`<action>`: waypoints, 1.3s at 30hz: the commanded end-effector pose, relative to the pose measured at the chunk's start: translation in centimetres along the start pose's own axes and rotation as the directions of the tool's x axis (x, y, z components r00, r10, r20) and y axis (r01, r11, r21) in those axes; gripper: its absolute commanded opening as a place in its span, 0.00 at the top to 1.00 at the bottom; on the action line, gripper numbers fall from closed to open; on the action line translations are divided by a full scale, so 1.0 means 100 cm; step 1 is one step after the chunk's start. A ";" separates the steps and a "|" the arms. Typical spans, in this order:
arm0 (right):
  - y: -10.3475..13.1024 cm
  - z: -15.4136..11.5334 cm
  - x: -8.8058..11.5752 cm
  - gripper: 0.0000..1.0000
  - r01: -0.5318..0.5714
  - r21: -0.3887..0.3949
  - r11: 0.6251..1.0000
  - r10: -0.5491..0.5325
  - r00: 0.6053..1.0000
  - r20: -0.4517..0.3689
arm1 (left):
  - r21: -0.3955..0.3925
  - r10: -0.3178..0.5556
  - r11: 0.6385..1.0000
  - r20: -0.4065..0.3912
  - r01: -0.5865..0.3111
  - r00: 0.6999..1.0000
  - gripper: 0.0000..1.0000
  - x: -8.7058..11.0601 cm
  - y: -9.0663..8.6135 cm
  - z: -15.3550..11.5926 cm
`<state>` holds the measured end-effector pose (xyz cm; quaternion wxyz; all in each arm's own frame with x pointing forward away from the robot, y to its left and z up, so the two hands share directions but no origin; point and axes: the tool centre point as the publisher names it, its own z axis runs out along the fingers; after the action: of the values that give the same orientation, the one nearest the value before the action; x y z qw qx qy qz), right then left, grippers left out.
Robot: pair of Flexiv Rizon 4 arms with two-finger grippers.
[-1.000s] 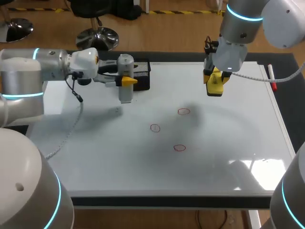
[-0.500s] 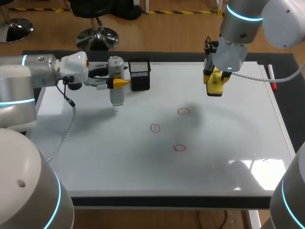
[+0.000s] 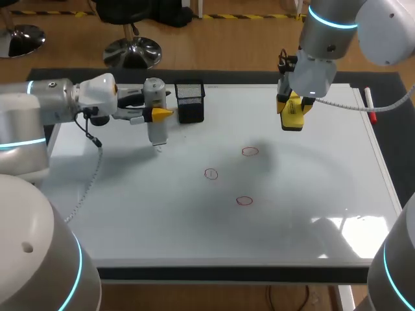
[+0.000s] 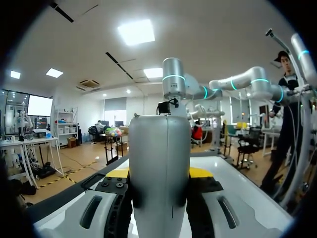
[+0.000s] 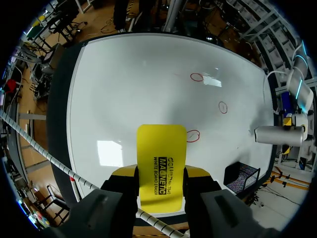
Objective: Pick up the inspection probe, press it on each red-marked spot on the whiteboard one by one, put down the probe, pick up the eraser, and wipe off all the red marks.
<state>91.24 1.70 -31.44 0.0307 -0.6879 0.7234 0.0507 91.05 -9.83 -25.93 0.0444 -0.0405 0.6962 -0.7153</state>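
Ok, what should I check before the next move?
1. Left gripper shut on the probe: ok.
2. Right gripper shut on the eraser: ok.
3. Probe put down: not ok, it hangs upright over the whiteboard, beside the black basket.
4. Probe tip touching the whiteboard: cannot tell.
5. Red marks wiped: not ok, all three show.
6. Whiteboard between eraser and red marks free: ok.
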 end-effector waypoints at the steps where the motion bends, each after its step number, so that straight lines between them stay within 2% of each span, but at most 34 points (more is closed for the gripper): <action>1: 0.000 -0.001 0.001 1.00 0.002 0.002 1.000 -0.002 1.000 -0.002 | 0.003 0.001 1.000 -0.001 -0.001 1.000 1.00 0.000 0.000 0.000; 19: 0.000 -0.001 0.001 1.00 0.012 0.000 1.000 -0.012 1.000 -0.007 | 0.003 0.001 1.000 -0.001 -0.001 1.000 1.00 0.000 0.000 0.000; 24: 0.000 0.001 -0.019 1.00 0.063 -0.011 0.998 -0.063 0.997 -0.034 | 0.003 0.001 1.000 -0.001 -0.001 1.000 1.00 0.000 0.000 0.000; 28: 0.012 0.006 -0.049 1.00 0.105 -0.020 0.994 -0.106 0.993 -0.049 | 0.003 0.001 1.000 -0.001 -0.001 1.000 1.00 0.000 0.000 0.000; 39: 0.023 0.016 -0.097 1.00 0.230 -0.053 0.972 -0.231 0.973 -0.015 | 0.003 0.001 1.000 -0.001 -0.001 1.000 1.00 0.000 0.000 0.000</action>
<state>89.01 10.72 -31.65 0.0209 -0.7657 0.6399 0.0614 91.05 -9.81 -25.98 0.0445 -0.0403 0.6958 -0.7158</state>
